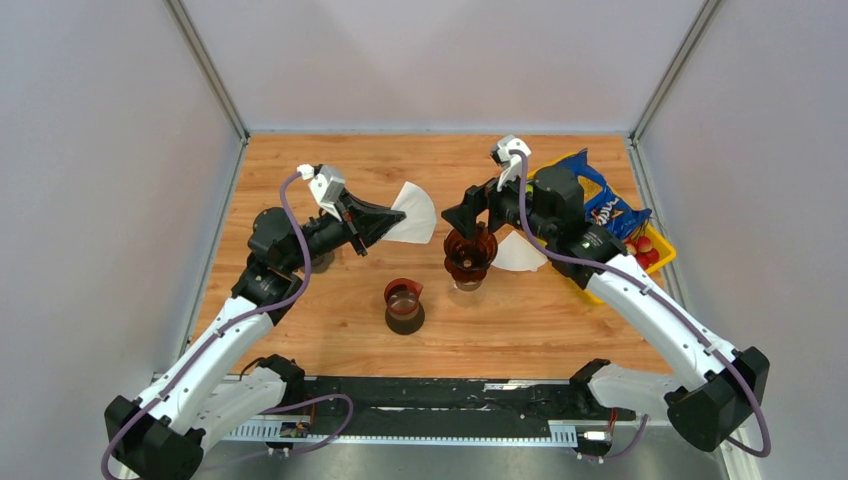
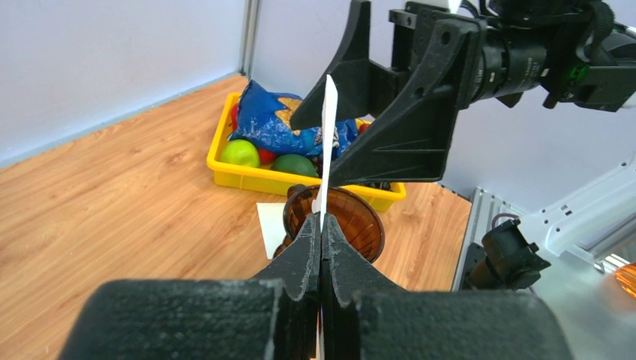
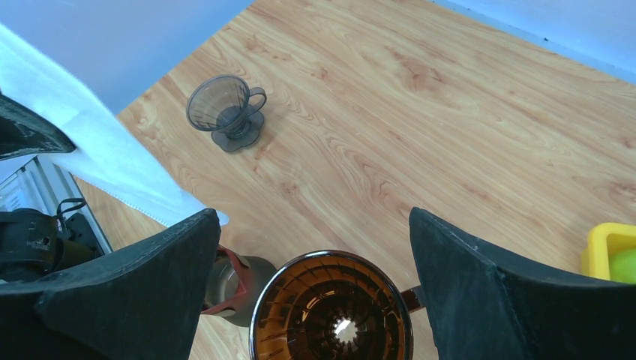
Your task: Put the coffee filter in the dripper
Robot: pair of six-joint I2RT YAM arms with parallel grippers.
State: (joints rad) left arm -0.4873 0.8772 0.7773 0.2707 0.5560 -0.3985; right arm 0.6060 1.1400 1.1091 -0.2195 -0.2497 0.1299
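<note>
The white coffee filter (image 1: pixel 414 212) hangs in the air, edge-on in the left wrist view (image 2: pixel 328 127), with my left gripper (image 1: pixel 397 220) (image 2: pixel 322 222) shut on its lower edge. The amber dripper (image 1: pixel 468 256) (image 2: pixel 354 219) (image 3: pixel 330 315) stands upright on a clear glass vessel just to the filter's right. My right gripper (image 1: pixel 470 230) (image 3: pixel 313 217) hovers directly above the dripper. It is wide open, with both fingers pointing toward the filter, and holds nothing. The filter's corner (image 3: pixel 97 150) shows at the left of the right wrist view.
A second white filter (image 1: pixel 522 255) (image 2: pixel 268 225) lies flat beside the dripper. In front stands a red-trimmed glass server (image 1: pixel 404 303) (image 3: pixel 225 289). A grey dripper (image 3: pixel 225 109) sits by the left arm. A yellow bin (image 1: pixel 660 262) (image 2: pixel 225 176) of snacks and fruit stands at the right.
</note>
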